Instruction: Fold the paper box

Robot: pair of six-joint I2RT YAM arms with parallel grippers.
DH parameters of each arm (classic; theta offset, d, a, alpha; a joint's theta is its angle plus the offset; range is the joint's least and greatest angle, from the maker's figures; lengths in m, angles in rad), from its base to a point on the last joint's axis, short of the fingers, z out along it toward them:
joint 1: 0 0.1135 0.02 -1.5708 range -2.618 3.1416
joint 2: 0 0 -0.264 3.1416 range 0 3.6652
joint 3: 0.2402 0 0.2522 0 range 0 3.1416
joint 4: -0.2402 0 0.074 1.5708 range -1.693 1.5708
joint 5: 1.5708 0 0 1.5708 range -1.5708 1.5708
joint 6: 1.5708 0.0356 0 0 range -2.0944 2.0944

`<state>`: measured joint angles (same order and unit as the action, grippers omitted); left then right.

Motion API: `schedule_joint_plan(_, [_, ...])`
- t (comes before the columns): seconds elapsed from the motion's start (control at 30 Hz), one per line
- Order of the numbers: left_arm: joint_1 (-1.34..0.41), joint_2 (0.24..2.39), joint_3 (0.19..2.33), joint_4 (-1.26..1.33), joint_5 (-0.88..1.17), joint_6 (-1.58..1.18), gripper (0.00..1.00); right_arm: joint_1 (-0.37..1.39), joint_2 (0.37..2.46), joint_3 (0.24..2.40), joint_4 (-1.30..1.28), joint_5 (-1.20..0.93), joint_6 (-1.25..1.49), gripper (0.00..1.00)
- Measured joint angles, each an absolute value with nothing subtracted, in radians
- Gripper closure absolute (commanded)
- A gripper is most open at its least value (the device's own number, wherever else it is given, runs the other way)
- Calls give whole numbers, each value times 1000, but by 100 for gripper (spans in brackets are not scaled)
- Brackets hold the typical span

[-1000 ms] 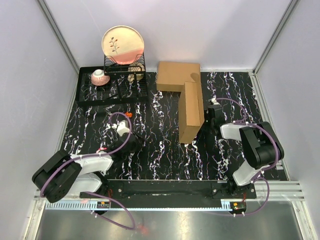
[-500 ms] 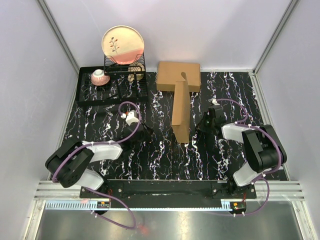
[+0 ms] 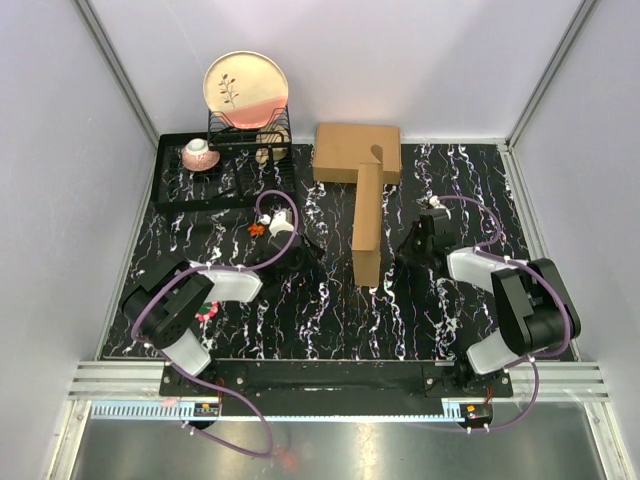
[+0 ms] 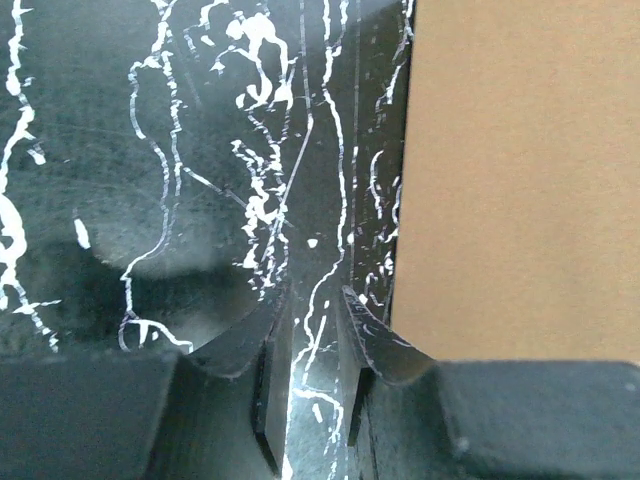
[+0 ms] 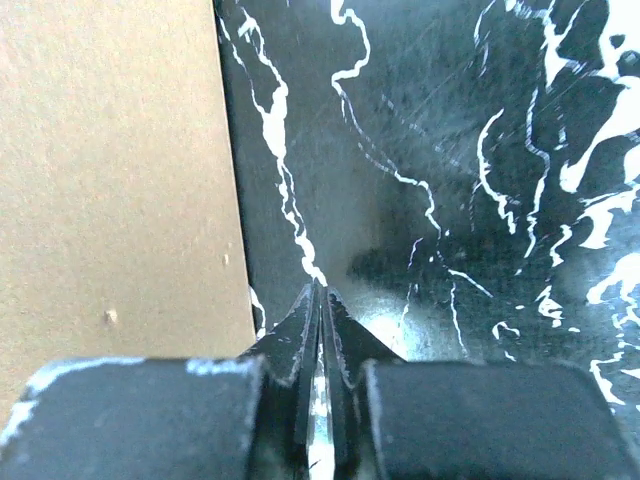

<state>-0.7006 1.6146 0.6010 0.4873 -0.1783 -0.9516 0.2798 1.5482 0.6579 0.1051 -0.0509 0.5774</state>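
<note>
While the box [image 3: 367,225] stood up on one long side at the middle of the table [image 3: 330,310], its far end by a square carton [image 3: 340,150], a gripper sat on either side of it. The left gripper [image 4: 312,300] was slightly open and empty, with cardboard just to its right. The right gripper [image 5: 320,292] was closed on nothing, just beside the box's other face.

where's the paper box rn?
Top view: the paper box sits centre-table between the left pincer and right pincer, its far end meeting the square cardboard box at the back.
</note>
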Motion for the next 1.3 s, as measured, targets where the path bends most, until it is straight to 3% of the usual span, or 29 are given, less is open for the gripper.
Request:
schedule_joint_plan(0.3, [-661, 1623, 694, 438, -164, -952, 72, 157, 1515, 727, 157, -27, 637, 90])
schedule_joint_plan(0.77, [-618, 1484, 649, 324, -166, -949, 71, 30, 2053, 1221, 502, -416, 902, 96])
schedule_joint_plan(1.3, [-614, 1341, 617, 244, -167, -941, 70, 54, 2228, 1403, 503, -730, 947, 96])
